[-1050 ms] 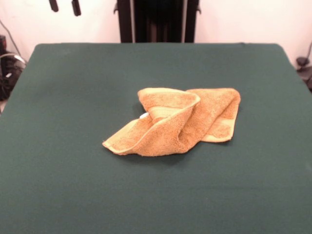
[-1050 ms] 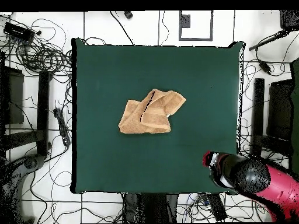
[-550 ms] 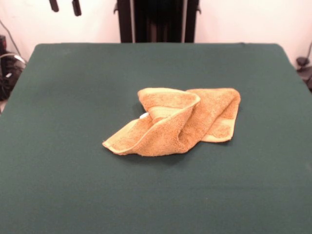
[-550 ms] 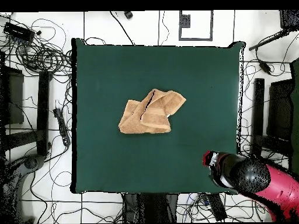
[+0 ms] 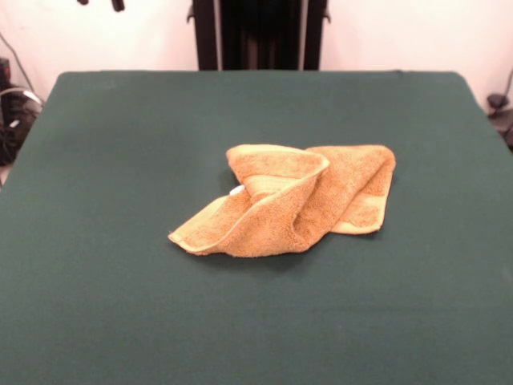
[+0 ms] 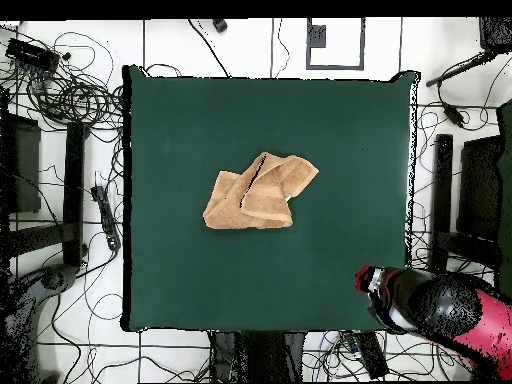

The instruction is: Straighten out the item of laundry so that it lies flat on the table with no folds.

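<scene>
The item of laundry, a golden-tan terry towel, lies crumpled near the middle of the table. One end is folded over into a loop, and a small white tag peeks out at the fold. From overhead the towel sits slightly left of the centre of the table. Only the two dark tips of my gripper show at the top edge, far up and left of the towel, apart with nothing between them. Overhead, the red and black arm hangs over the table's bottom-right corner with the gripper visible at its tip.
Tangled cables cover the floor on all sides of the table. Black stands and equipment flank its left and right edges. Green cloth stretches wide around the towel on every side.
The gripper tips have risen almost out of the front view. Overhead, the arm has drawn back slightly toward the bottom-right corner. The towel has not moved.
</scene>
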`<state>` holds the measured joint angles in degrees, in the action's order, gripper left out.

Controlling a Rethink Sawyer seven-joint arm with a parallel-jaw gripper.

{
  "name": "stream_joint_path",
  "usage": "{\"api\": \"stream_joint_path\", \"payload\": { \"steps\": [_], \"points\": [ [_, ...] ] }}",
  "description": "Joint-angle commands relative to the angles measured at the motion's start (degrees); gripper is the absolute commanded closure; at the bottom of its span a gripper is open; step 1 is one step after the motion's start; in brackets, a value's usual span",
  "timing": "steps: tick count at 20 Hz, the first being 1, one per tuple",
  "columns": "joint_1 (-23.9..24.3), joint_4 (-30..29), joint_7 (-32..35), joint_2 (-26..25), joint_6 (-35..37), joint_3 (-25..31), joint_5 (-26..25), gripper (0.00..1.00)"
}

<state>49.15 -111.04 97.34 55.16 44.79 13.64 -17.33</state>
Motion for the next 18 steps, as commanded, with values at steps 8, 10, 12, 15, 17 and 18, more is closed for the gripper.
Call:
{"api": "stream_joint_path", "payload": {
  "steps": [8, 10, 12, 15, 17, 18],
  "points": [
    [-0.7, -0.4, -11.0, -1.1, 5.9, 7.8, -2.3, 0.0],
    [-1.3, 0.8, -10.8, -2.1, 6.5, 8.1, -2.3, 0.0],
    [-1.9, 2.9, -10.5, -3.4, 7.8, 8.5, -2.1, 0.0],
    [-3.1, 6.2, -9.3, -4.9, 9.6, 8.6, -1.8, 0.0],
    [-3.7, 8.3, -8.7, -5.7, 9.9, 8.7, -1.8, 0.0],
    [-3.8, 9.4, -9.1, -6.3, 10.2, 9.0, -1.9, 0.0]
  ]
}}
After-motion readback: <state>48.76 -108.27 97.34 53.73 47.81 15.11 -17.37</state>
